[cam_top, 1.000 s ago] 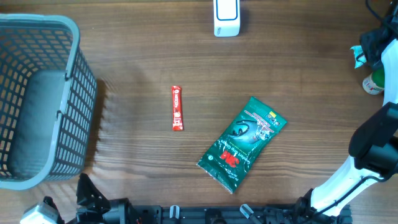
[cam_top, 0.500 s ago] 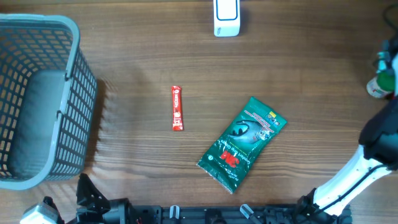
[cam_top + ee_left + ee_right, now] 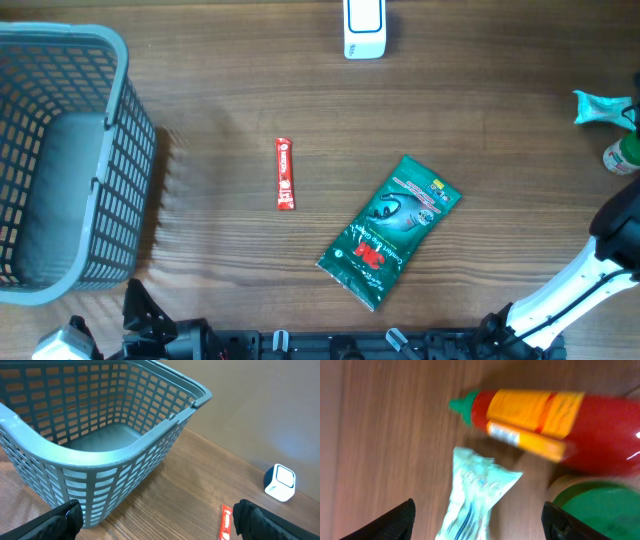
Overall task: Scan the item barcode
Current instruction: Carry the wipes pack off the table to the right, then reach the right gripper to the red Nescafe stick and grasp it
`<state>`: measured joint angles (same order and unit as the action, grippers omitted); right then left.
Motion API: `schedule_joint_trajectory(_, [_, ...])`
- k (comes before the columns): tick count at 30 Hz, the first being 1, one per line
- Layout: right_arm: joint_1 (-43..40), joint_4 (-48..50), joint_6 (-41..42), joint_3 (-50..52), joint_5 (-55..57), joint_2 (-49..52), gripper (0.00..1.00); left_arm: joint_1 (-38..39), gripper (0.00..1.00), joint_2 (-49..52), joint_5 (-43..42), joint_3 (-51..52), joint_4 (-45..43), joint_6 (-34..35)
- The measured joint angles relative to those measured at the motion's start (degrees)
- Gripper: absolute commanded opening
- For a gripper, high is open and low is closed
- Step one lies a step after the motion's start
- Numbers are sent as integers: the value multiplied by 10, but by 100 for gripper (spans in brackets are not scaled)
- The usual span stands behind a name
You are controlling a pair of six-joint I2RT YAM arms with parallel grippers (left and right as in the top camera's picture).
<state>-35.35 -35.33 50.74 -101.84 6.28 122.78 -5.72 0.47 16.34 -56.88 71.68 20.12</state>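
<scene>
A pale teal packet (image 3: 600, 106) lies on the wood at the far right edge of the table. In the right wrist view this packet (image 3: 477, 492) sits between the wide-apart fingers of my right gripper (image 3: 480, 524), which is open and touches nothing. The white scanner (image 3: 364, 28) stands at the back centre and shows in the left wrist view as a small white box (image 3: 280, 482). My left gripper (image 3: 162, 521) hangs open and empty near the front left, beside the basket (image 3: 100, 455).
A red stick sachet (image 3: 285, 174) and a green 3M pouch (image 3: 390, 228) lie mid-table. The grey basket (image 3: 60, 160) fills the left side. A red sauce bottle (image 3: 555, 425) and a green lid (image 3: 605, 510) lie just beyond the teal packet.
My right gripper has opened and let go of the teal packet, which now lies on the table at the far right. The right arm has drawn back toward the right edge.
</scene>
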Motion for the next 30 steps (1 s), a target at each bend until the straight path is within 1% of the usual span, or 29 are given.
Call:
schedule_joint_trajectory(4, [0, -16, -25, -3, -113, -10, 82, 0, 100, 0, 0, 0, 0, 0])
schedule_joint_trajectory(6, [3, -45, -37, -3, -188, -40, 81, 0, 100, 0, 0, 0, 0, 0])
schedule_joint_trajectory(8, [13, -76, -46, -4, -238, -74, 81, 0, 100, 0, 0, 0, 0, 0])
schedule_joint_trajectory(12, [74, -148, -83, -13, -313, -134, 80, 0, 100, 0, 0, 0, 0, 0])
schedule_joint_trajectory(17, [230, -226, -129, -15, -348, -145, 80, 0, 100, 0, 0, 0, 0, 0])
schedule_joint_trajectory(20, [341, -244, -144, -13, -344, -145, 77, 0, 100, 0, 0, 0, 0, 0])
schedule_joint_trajectory(22, [417, -245, -150, -8, -318, -145, 77, 0, 100, 0, 0, 0, 0, 0])
schedule_joint_trajectory(23, [466, -248, -151, -5, -288, -144, 86, 0, 100, 0, 0, 0, 0, 0])
schedule_joint_trajectory(24, [504, -249, -151, -3, -263, -144, 92, 0, 100, 0, 0, 0, 0, 0])
schedule_joint_trajectory(25, [542, -249, -153, -3, -239, -144, 92, 0, 100, 0, 0, 0, 0, 0])
schedule_joint_trajectory(27, [603, -243, -157, -3, -200, -143, 91, 0, 100, 0, 0, 0, 0, 0])
schedule_joint_trajectory(28, [616, -240, -157, -3, -194, -144, 77, 0, 100, 0, 0, 0, 0, 0])
schedule_joint_trajectory(29, [656, -234, -157, -3, -173, -143, 75, 0, 100, 0, 0, 0, 0, 0])
schedule_joint_trajectory(30, [674, -226, -156, -3, -163, -144, 74, 0, 100, 0, 0, 0, 0, 0])
